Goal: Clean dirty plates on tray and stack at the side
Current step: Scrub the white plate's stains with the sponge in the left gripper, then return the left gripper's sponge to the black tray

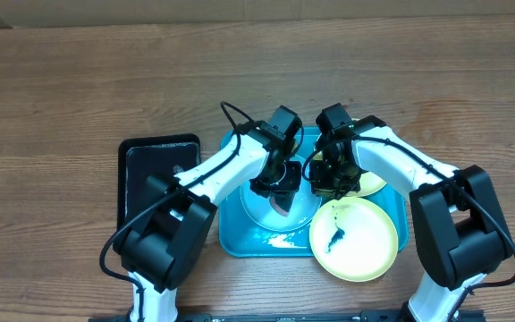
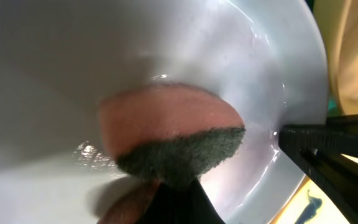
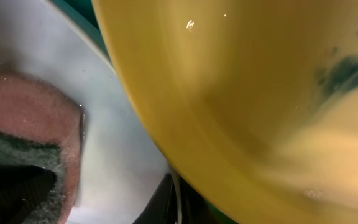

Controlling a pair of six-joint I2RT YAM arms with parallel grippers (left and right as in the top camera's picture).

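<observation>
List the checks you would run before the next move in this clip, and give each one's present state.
1. Sponge resting on the blue plate: ok.
2. Left gripper shut on the sponge: ok.
3. Right gripper steadying the blue plate's rim: ok.
4. Blue plate lying inside the tray: ok.
5. Front yellow plate clean: not ok, there is a dark smear at its centre.
6. Plates stacked at the side: not ok, none is stacked.
</observation>
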